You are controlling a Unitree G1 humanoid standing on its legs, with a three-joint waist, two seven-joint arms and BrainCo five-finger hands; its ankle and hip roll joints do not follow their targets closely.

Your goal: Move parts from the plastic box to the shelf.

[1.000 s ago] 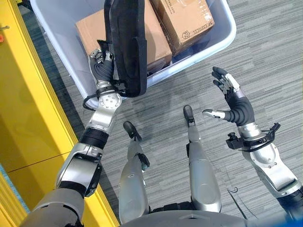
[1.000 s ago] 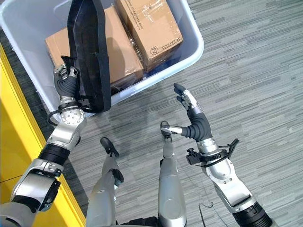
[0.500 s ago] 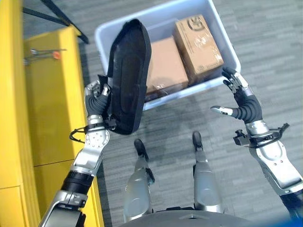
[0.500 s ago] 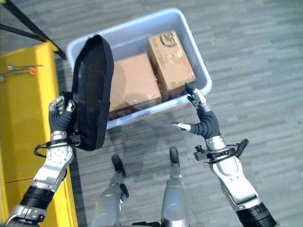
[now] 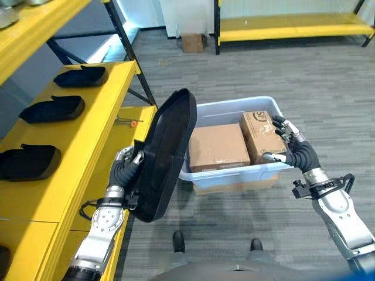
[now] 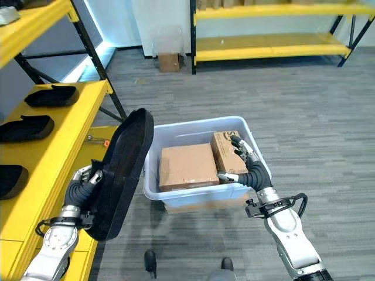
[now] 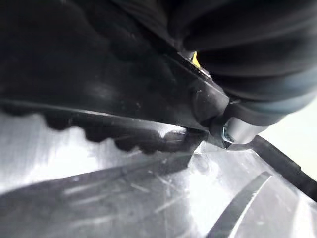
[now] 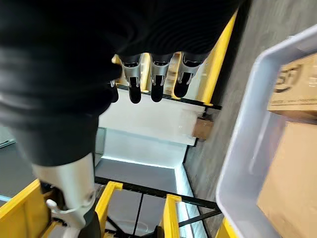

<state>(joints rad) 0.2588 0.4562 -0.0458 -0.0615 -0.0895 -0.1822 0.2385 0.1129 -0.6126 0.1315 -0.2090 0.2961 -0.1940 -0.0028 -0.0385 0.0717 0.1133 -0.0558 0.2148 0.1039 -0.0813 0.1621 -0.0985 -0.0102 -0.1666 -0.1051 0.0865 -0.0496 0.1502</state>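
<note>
- Off to the robot's left, the yellow shelf [image 5: 88,111] now takes up a big chunk of the view, with three black parts [image 5: 51,108] lined up on it. A second ago the head was looking straight down at floor and box, so the camera has swung up. I'd guess that's the turn toward the drop-off.
- Plastic box [image 5: 231,110] sits on the floor out in front, with two cardboard boxes [image 5: 217,146] side by side inside.
- Big black part [image 5: 164,153] is clear of the box, held upright and a bit tilted, just beside the shelf edge and not resting on it yet. Reads like the carry is nearly done and placing is what's left.
- Left hand [image 5: 126,165] has its fingers curled round the part's edge, arm coming up from low left.
- Right hand [image 5: 290,146] hovers over the box's near right corner, fingers spread and straight, thumb out, holding nothing.
</note>
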